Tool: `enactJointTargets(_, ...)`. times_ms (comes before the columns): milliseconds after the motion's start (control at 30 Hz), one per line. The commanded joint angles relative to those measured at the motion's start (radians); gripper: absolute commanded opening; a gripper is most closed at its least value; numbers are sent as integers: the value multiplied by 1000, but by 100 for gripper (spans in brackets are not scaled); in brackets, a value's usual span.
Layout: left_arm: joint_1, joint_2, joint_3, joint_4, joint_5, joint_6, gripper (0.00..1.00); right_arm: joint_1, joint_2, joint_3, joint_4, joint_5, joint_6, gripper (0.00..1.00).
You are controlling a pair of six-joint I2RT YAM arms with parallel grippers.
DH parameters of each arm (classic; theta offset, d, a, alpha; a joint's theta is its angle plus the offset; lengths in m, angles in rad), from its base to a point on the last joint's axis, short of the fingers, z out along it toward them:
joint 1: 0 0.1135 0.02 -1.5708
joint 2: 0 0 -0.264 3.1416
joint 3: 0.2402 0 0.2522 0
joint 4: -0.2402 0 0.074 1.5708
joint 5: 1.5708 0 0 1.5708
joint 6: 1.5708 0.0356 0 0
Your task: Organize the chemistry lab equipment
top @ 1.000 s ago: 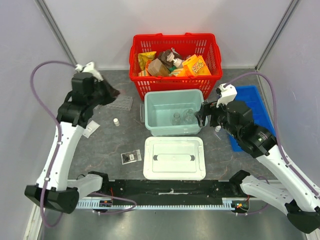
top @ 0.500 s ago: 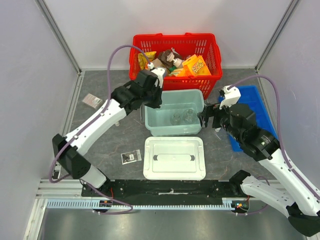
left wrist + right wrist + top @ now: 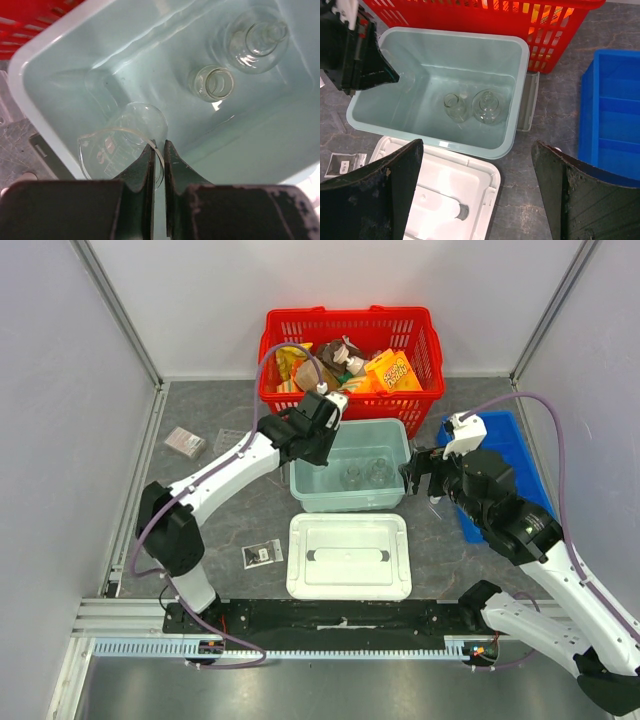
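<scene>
Holding a beaker [image 3: 116, 150] at the bin [image 3: 350, 504].
Left gripper [image 3: 158, 150] fingers pinch the beaker's rim over the bin's far-left corner. Two flasks [image 3: 255, 37] stand side by side on the bin floor. Right gripper [image 3: 475, 147], fingers spread wide and holding nothing, hovers at the bin's right side.

Bright, even overhead light w/ soft shadows; glare on glassware [image 3: 256, 37] & tub [image 3: 75, 55] walls, wrist-cam foregrnd blurry.
</scene>
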Motion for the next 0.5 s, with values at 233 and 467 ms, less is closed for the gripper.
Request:
enactJointTargets(233, -9, 78, -61, 94, -33, 42, 9, 2, 7, -9, 12, 27, -15, 96)
enactJointTargets(467, -10, 113, -87, 117, -45, 45, 13, 2, 8, -17, 20, 28, -14, 96)
